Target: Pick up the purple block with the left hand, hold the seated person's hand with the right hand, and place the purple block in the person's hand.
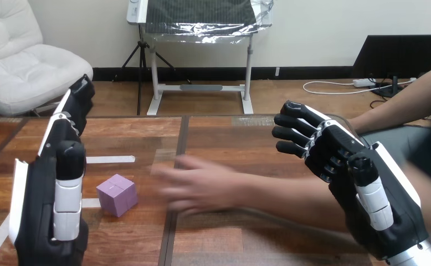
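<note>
A purple block (117, 194) rests on the wooden table (224, 138), left of centre. My left hand (55, 183) is raised at the view's left, just left of the block, with straight fingers and nothing in it. The person's hand (199, 185) reaches in from the right, low over the table, and is blurred; its fingertips are a little right of the block. My right hand (346, 183) hovers above the person's forearm (291, 202) with relaxed, spread fingers, not closed on it.
Strips of white tape (111, 159) lie on the table behind and beside the block. A dark seam (178, 149) runs down the tabletop between two boards.
</note>
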Available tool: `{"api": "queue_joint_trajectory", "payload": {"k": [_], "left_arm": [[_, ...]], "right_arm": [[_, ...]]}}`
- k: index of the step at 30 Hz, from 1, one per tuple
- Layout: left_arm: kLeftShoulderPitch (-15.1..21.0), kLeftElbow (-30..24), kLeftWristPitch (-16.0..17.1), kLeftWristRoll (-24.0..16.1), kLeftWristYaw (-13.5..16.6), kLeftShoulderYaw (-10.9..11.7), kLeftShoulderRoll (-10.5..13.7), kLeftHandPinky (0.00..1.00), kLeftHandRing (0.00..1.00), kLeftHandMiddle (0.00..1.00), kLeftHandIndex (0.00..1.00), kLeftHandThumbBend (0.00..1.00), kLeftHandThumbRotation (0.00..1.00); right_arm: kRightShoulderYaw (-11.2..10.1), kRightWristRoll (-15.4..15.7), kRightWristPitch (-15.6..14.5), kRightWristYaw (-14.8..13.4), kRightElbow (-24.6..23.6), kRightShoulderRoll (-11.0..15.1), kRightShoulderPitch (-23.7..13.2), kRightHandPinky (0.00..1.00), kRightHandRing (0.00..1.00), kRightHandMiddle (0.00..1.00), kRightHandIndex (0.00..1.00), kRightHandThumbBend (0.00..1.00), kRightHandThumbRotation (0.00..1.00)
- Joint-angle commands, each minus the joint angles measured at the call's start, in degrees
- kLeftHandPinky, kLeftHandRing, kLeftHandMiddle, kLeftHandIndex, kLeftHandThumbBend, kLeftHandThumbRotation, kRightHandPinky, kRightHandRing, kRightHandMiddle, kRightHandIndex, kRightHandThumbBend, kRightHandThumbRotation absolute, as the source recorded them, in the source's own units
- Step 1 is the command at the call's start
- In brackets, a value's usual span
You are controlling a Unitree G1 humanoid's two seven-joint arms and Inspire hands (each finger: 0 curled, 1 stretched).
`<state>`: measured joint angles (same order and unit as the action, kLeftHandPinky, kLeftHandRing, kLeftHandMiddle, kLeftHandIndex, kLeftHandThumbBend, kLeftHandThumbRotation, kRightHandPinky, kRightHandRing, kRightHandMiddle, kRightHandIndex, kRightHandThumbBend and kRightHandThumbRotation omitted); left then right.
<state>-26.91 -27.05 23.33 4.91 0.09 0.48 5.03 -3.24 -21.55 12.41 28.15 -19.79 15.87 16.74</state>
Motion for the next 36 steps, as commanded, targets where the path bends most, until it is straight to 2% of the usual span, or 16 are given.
{"api": "queue_joint_trajectory", "payload": {"k": [1, 23, 36], "left_arm": [[1.9, -0.2, 0.9, 0.1, 0.2, -0.1, -1.8, 1.00, 0.95, 0.92, 0.89, 0.76, 1.00], [1.9, -0.1, 1.0, 0.1, 0.1, 0.1, -1.5, 1.00, 0.94, 0.91, 0.88, 0.76, 1.00], [2.0, -0.2, 0.8, -0.4, 0.3, 0.4, -1.4, 1.00, 0.93, 0.91, 0.88, 0.76, 1.00]], "right_arm": [[-1.4, -0.2, 0.8, 0.0, -1.6, 0.5, -3.8, 0.85, 0.86, 0.87, 0.87, 0.87, 0.88], [-1.3, -1.1, 0.7, 1.0, -1.2, 0.7, -4.2, 0.86, 0.87, 0.87, 0.87, 0.86, 0.87], [-1.3, -0.4, 0.6, 0.7, -1.4, 0.6, -4.1, 0.85, 0.87, 0.87, 0.87, 0.86, 0.87]]}}
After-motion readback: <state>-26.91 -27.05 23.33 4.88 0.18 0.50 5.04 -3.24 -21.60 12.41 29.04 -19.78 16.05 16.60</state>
